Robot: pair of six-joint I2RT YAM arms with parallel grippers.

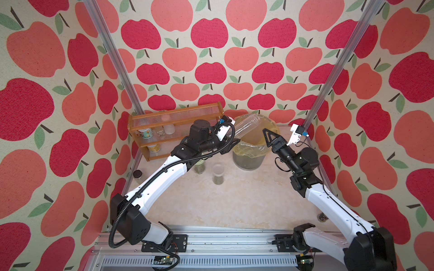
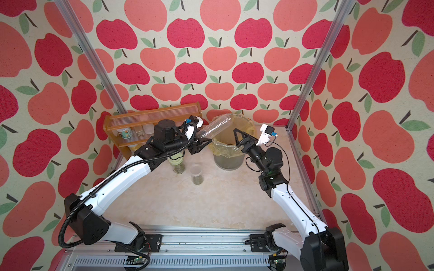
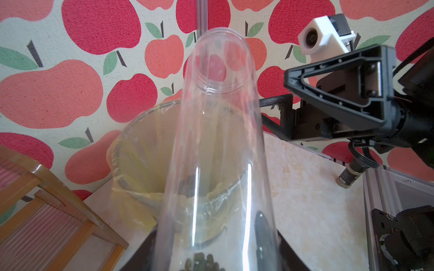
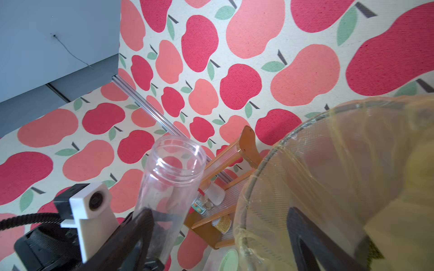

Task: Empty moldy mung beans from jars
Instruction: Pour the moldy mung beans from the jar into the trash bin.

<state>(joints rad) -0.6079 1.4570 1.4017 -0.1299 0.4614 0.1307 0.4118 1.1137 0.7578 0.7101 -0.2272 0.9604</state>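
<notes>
Clamping the tall slim tube (image 1: 249, 123) at its base in a top view, the left claw (image 1: 231, 140) tilts it mouth-up, bin (image 1: 249, 162) just beyond; right claw (image 1: 272, 134) gapes opposite, empty. Left wrist: mung beans (image 3: 202, 261) pool nearest the claw, so none spill. Right wrist: tube mouth uncapped, likely ready for tipping.
</notes>
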